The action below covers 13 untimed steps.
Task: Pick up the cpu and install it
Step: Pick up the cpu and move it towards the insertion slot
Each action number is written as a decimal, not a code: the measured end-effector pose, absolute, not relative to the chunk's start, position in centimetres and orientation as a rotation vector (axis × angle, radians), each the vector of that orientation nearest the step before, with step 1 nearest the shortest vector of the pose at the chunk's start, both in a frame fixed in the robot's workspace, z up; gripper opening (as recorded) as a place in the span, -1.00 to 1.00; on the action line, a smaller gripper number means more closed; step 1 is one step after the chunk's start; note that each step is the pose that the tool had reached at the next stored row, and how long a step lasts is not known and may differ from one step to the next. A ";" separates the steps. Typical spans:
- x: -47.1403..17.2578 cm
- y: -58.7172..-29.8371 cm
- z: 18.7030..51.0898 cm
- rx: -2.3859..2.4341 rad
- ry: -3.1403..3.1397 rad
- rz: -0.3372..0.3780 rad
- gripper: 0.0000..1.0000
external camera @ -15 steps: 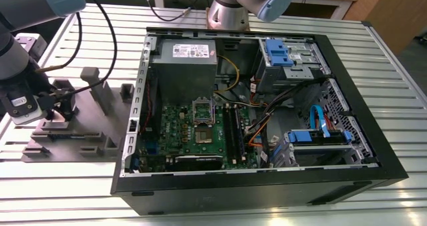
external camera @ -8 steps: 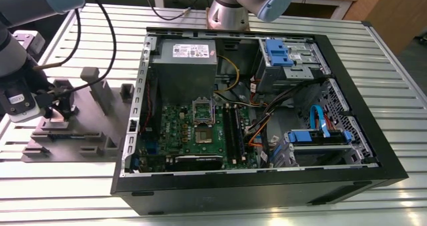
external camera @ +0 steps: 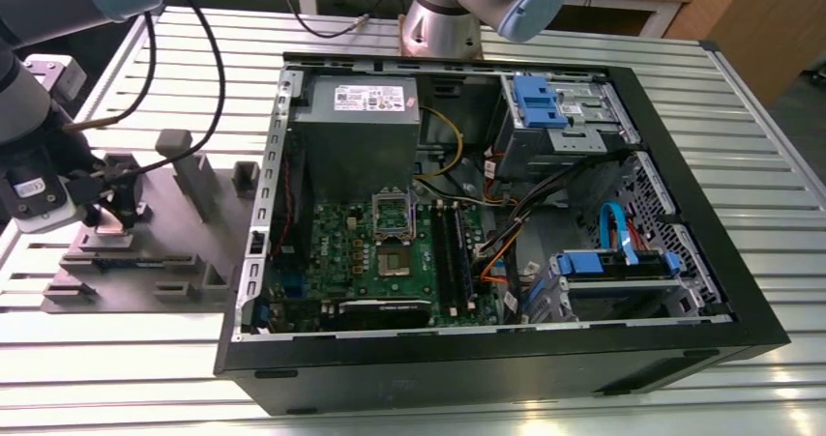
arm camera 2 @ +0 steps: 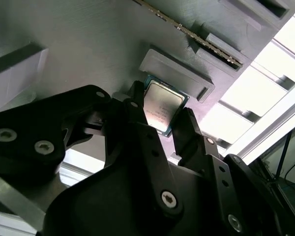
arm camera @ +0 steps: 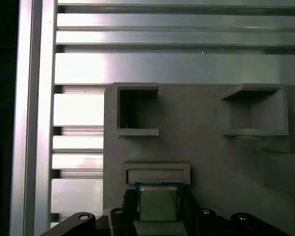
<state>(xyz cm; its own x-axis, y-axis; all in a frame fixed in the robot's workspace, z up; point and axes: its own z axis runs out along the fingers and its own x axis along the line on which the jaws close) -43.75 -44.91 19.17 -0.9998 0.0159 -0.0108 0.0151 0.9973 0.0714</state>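
Note:
The cpu point(arm camera: 158, 202), a small square chip with a pale metal top on a green edge, lies low over the grey plastic tray point(arm camera: 206, 147) beside a raised block point(arm camera: 156, 173). My gripper point(arm camera: 158, 209) is shut on it, one black finger against each side. The second wrist view shows the cpu point(arm camera 2: 163, 104) between the two fingers point(arm camera 2: 137, 110), close to the tray point(arm camera 2: 88, 39). In the exterior view my gripper point(external camera: 111, 219) is at the tray point(external camera: 174, 228) on the exterior view's left, well apart from the green motherboard point(external camera: 387, 267) and its socket frame point(external camera: 391, 207) inside the open computer case point(external camera: 722, 291).
The tray carries several upright grey blocks point(external camera: 196, 180) and slots. The case holds a grey power supply point(external camera: 355, 127), blue drive brackets point(external camera: 540, 102) and loose cables point(external camera: 516, 233). The arm's base point(external camera: 446, 20) stands behind the case on a slatted aluminium table point(external camera: 775, 165).

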 end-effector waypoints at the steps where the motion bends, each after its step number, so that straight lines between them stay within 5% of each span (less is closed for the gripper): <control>1: -43.7 -44.9 19.2 0.024 3.128 0.109 -0.06; 13: -43.5 -44.9 19.1 0.024 3.133 0.054 -0.06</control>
